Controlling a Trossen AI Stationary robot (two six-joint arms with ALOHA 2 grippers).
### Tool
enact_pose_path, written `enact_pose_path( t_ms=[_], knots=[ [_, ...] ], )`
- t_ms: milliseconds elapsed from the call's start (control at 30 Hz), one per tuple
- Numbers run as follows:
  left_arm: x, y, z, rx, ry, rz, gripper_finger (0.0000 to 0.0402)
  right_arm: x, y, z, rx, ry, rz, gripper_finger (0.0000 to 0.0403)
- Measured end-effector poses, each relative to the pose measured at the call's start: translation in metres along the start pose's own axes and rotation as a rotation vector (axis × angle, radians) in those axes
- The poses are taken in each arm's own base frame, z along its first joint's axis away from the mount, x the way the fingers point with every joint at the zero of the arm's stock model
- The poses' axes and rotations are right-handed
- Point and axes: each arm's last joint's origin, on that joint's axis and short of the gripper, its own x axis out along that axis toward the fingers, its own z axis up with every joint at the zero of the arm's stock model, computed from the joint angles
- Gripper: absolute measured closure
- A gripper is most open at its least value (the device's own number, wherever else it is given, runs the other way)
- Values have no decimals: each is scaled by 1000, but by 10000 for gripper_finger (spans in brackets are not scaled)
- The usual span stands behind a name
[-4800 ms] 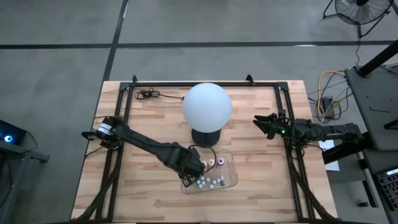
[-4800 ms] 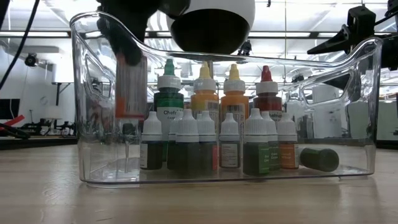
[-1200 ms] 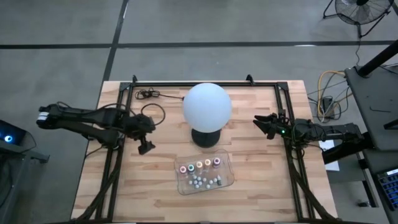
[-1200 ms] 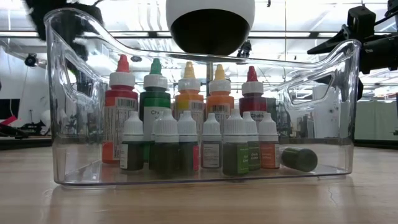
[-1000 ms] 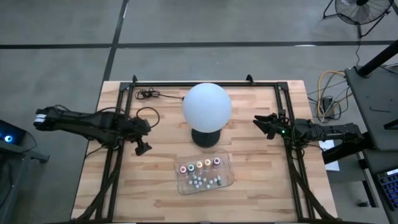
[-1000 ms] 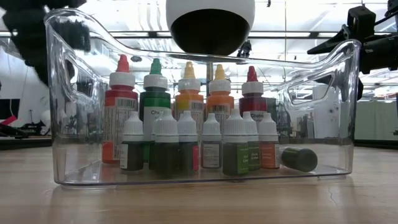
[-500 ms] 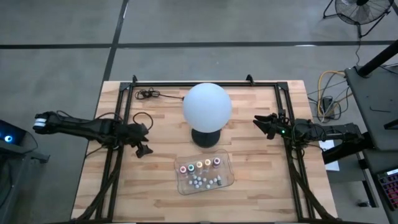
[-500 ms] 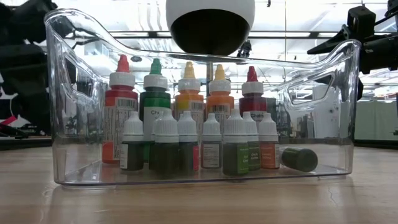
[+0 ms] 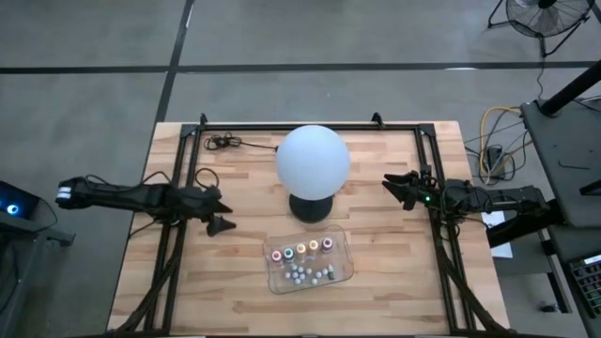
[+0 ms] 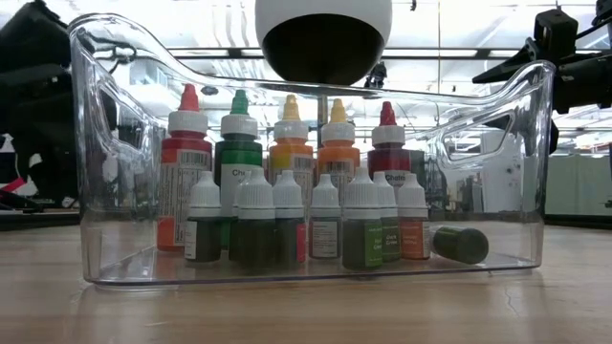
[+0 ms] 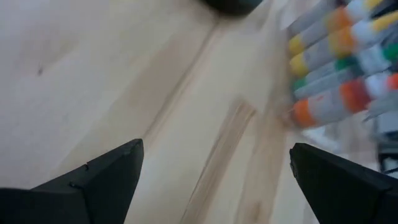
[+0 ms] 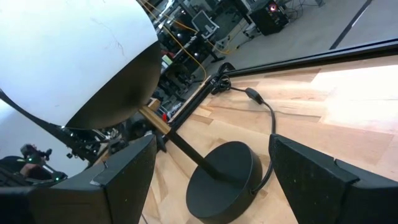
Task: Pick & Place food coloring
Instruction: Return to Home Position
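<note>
Step in hand, as I judged it: taking the arm home.

- Left tool (image 9: pixel 222 225) sat left of centre in the high view, over the surface (image 9: pixel 394 272). Its fingers were spread wide with nothing between them.
- Right tool (image 9: pixel 386 183) sat right of centre, beside the globe (image 9: pixel 312 160). It was less wide and empty.
- To do the step well, the left arm should draw back level. It should keep well apart from the tray (image 9: pixel 354 268) and the globe's stand, with the tool left wide.

Food coloring (image 10: pixel 316 205) was all inside the tray, at lower centre of the high view.

Counts:
- Tall bottles (image 10: pixel 291 143): five upright in the back row, capped red, green, yellow, orange and dark red.
- Small white-capped bottles (image 10: pixel 325 229): seven or eight upright in front. They overlapped, so no firm count.
- Dark green bottle (image 10: pixel 460 245): one, lying on its side at lower right of the low view.
- Tray: one.
- Globe: one.
</note>
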Motion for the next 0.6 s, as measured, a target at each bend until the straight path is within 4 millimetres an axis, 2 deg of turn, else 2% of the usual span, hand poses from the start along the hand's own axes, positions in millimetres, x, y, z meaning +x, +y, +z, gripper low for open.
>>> enact_pose_path(
  t_ms=[333,600],
  knots=[
    [-13,-1,4,-11,-179,-89,28,0,0,0,0,0,0,101],
    [-24,-3,6,132,-325,-144,28,0,0,0,0,0,0,101]
  ],
)
